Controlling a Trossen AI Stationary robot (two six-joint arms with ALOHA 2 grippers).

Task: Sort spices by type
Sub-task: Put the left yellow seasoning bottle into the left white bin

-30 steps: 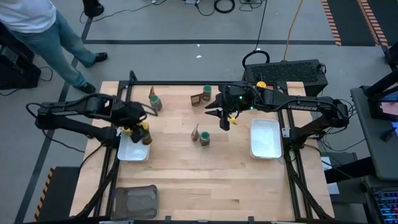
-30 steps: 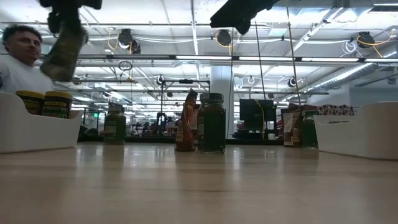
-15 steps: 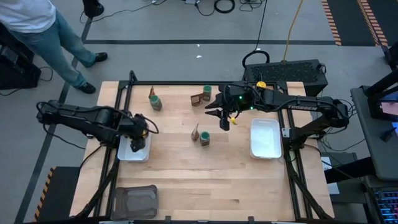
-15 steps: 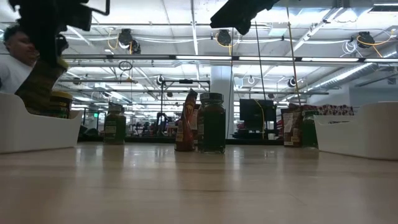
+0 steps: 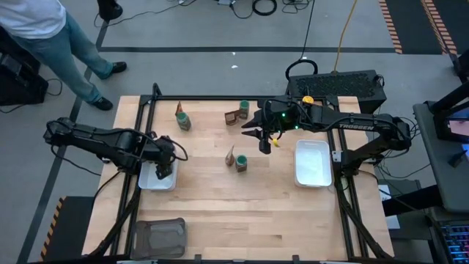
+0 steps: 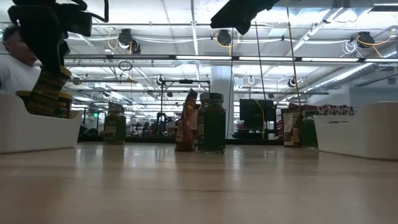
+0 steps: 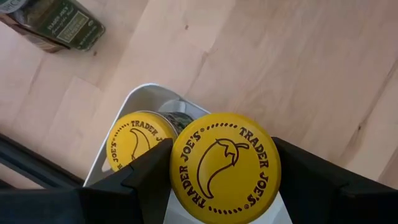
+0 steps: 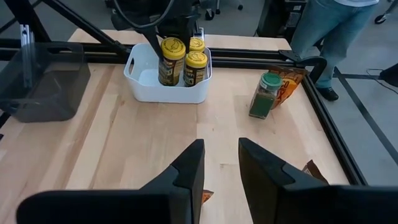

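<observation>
The left gripper (image 7: 224, 186) clamps its fingers on a yellow-lidded glass spice jar (image 7: 225, 167) inside the white rectangular plastic tray (image 5: 156, 178) near the wooden worktop's (image 5: 242, 213) left edge. The right gripper (image 8: 217, 165), fingers parted, hangs above open boards mid-worktop.

Since a second ago, the left gripper (image 5: 165, 167) carries its yellow-lidded glass spice jar (image 7: 224, 168) from above the rim of the white rectangular plastic tray (image 5: 146, 178) down into it, beside the yellow-lidded jars (image 8: 196, 68) there; it now sits lower.
</observation>
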